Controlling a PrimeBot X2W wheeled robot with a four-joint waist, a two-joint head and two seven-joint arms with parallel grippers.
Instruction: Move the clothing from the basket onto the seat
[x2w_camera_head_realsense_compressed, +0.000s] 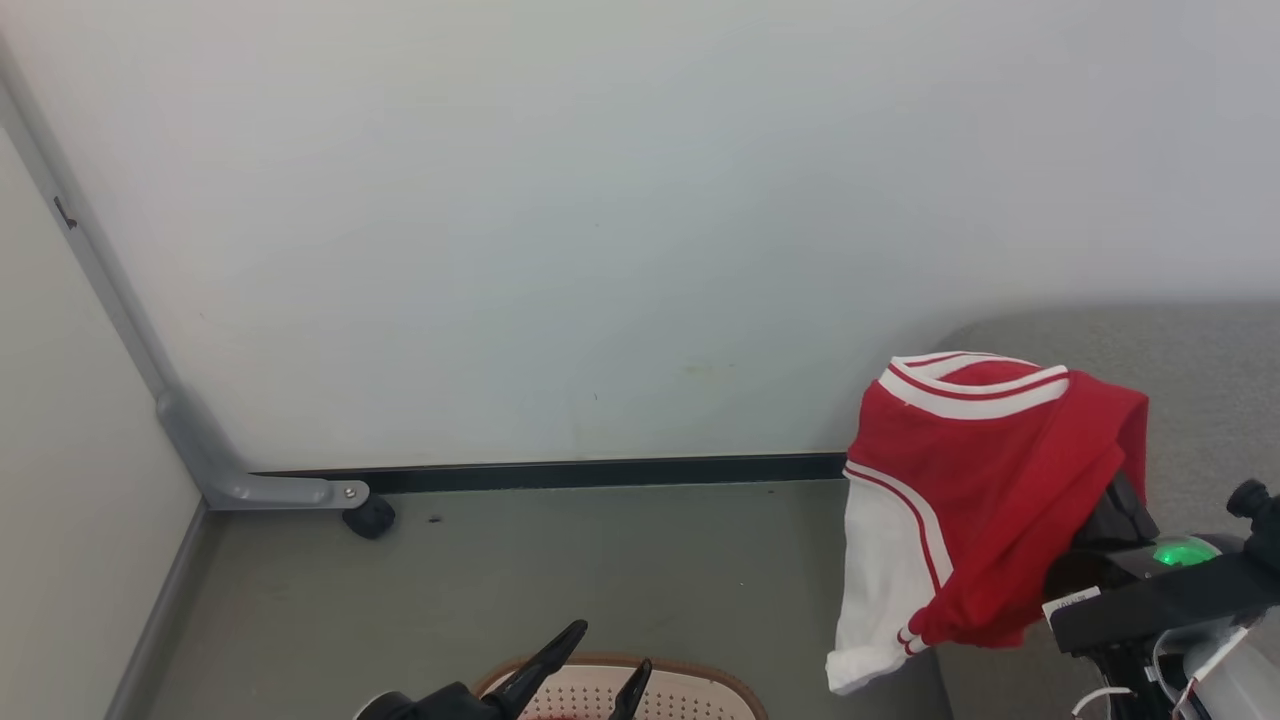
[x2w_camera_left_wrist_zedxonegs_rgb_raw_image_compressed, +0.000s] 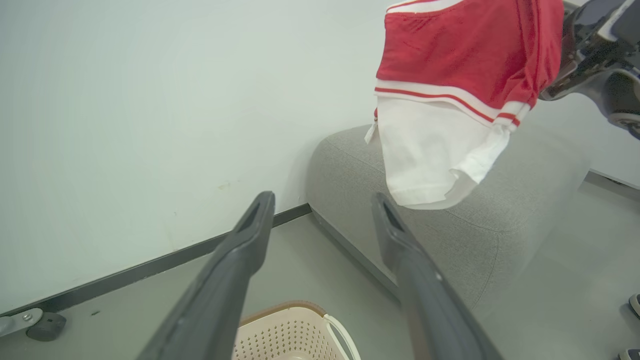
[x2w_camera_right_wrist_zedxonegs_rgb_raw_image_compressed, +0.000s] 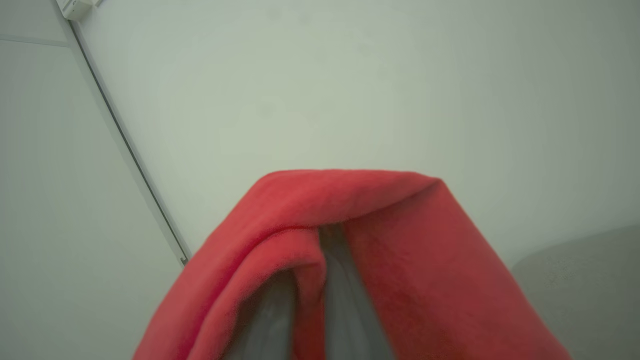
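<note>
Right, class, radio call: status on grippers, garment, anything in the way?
Right gripper shut on red-and-white garment, hanging above the seat corner, not yet down. Left gripper open, empty, above the basket. Nothing seen between garment and seat.

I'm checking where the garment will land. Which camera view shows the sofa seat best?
The left wrist view: the seat shows its rounded corner, side and seam, with the red-and-white garment hanging in front. The head view gives part of its grey top behind the garment; the right wrist view, a blurred grey patch at lower right.
</note>
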